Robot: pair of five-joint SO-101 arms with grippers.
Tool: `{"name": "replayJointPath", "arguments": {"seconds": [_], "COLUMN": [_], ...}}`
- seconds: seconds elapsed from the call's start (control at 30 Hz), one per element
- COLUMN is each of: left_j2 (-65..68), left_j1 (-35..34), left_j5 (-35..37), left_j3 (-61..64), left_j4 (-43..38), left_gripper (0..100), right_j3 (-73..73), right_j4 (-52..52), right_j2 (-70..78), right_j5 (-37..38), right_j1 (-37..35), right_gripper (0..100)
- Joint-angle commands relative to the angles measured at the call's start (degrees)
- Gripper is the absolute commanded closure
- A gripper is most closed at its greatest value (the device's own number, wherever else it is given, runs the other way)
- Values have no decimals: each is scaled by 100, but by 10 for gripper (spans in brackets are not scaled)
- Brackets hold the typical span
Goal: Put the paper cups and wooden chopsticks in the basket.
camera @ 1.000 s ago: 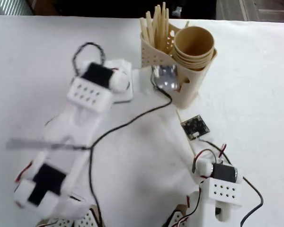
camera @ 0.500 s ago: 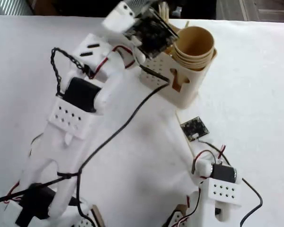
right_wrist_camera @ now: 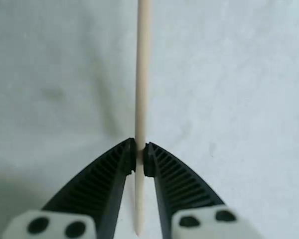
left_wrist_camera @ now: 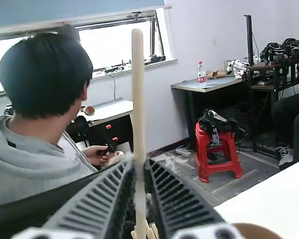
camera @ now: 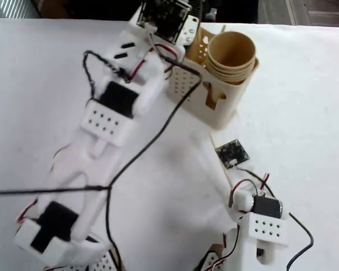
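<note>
Got a pale wooden chopstick [left_wrist_camera: 137,99] pinched upright in the left claw [left_wrist_camera: 138,165], above the cream perforated plastic basket [camera: 226,110] with stacked tan paper cups [camera: 231,53] inside. Probably best to centre over the chopstick side, lower, then let go. Further right: right claw [right_wrist_camera: 139,150] clamped on another slim wooden stick [right_wrist_camera: 142,64], held above the white table [right_wrist_camera: 249,74]. Lift gently.

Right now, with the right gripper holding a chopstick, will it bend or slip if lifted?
The chopstick looks straight and wooden, so probably stiff and light. The right gripper pinches it near one end, with most of its length beyond, so it may pivot or slip.
</note>
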Motion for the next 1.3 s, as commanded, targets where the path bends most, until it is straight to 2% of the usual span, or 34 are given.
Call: {"name": "replayJointPath", "arguments": {"seconds": [0.0, 0.17, 0.33, 0.4, 0.57, 0.8, 0.93, 1.27], "left_j2": [259, 769, 1042, 1042, 769, -180, -884, -2651], "left_j1": [4, -145, -145, -145, -224, -787, -1244, -1684], "left_j5": [141, 158, 158, 158, 158, 158, 132, 114], "left_j3": [-255, -255, -211, -246, -255, -211, -202, -202], "left_j4": [-360, -853, -774, -422, 659, 1837, 2848, 5363], "left_gripper": [978, 978, 976, 961, 830, 831, 832, 832], "right_j3": [-18, 53, 53, 53, 53, 35, 9, -677], "right_j4": [-40, -57, -57, -57, -57, -66, -66, -22], "right_j2": [-66, -75, -75, -75, -75, -75, -75, -13], "right_j5": [-70, -70, -70, -70, -70, -70, -9, 105], "right_j1": [75, 75, 75, 75, 75, 57, -4, -1349], "right_gripper": [981, 981, 981, 981, 981, 981, 981, 981]}}
